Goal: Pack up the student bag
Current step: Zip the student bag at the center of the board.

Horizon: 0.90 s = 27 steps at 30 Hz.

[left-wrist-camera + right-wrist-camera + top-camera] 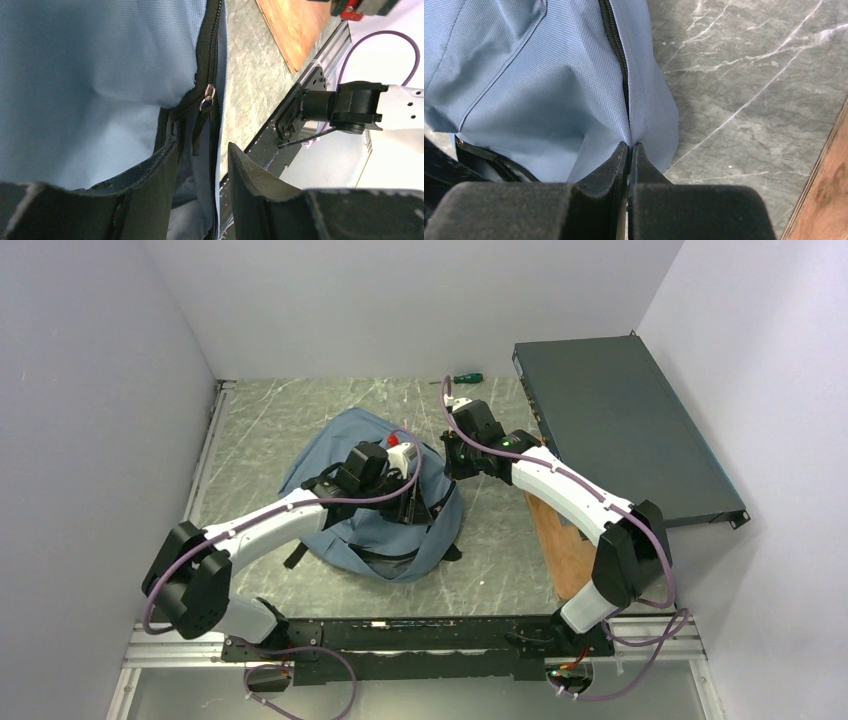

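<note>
Right gripper (629, 148) pinches the zip-side fabric of the student bag (340, 435), which lies mid table (260, 420); left gripper (202, 147) stands with jaws apart beside the zipper pull (208, 95); packing seems barely begun, a screwdriver (462, 379) lying outside; a metal box (620, 425) crowds the right side; leftward looks roomier

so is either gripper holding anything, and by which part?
Right gripper is shut on the student bag, pinching its fabric at the zipper. Left gripper is open just short of the zipper pull, gripping nothing.

Grey-blue student bag (352, 440), black zipper (212, 45).
</note>
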{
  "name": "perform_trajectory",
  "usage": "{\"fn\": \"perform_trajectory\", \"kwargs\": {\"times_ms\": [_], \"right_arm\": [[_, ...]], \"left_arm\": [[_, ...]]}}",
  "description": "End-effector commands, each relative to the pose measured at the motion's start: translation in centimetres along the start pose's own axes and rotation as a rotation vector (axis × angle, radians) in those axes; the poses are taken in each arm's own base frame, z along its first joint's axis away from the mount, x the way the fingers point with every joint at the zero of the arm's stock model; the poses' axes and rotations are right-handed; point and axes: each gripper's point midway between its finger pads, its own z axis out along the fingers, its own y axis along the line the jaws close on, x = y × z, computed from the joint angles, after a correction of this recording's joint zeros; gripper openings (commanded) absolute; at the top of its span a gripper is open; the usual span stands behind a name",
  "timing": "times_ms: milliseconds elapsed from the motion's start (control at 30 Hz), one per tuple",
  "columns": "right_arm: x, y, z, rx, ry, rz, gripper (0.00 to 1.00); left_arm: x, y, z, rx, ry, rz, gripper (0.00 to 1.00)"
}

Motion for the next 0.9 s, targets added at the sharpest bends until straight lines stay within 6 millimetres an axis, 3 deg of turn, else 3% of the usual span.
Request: {"fn": "perform_trajectory", "kwargs": {"times_ms": [0, 233, 400, 533, 633, 800, 867], "right_arm": [[-2.7, 1.6, -1.7, -0.075, -0.102, 0.005, 0.00], [-2.5, 1.9, -1.6, -0.091, -0.099, 0.007, 0.00], [-2.4, 1.9, -1.5, -0.094, -0.093, 0.006, 0.00], [-2.4, 2.0, -1.5, -0.097, -0.091, 0.010, 0.00], [-1.9, 1.6, -1.7, -0.068, -0.059, 0.037, 0.00], [1.3, 2.3, -3.8, 0.018, 0.082, 0.134, 0.52], [3.1, 2.9, -4.5, 0.028, 0.103, 0.168, 0.59]], "left_arm": [[-0.9, -0.8, 1.4, 0.030, -0.021, 0.043, 0.43], [-1.4, -0.3, 2.3, 0.003, -0.040, 0.041, 0.33], [-1.3, -1.6, 3.0, 0.055, -0.031, 0.044, 0.44], [-1.1, -3.0, 3.0, 0.126, -0.014, 0.037, 0.30], [-0.6, -4.7, 2.0, 0.161, -0.018, 0.048, 0.27], [0.5, -6.8, 0.3, 0.211, -0.052, 0.047, 0.38], [0.8, -7.1, -0.2, 0.234, -0.060, 0.033, 0.43]]}}
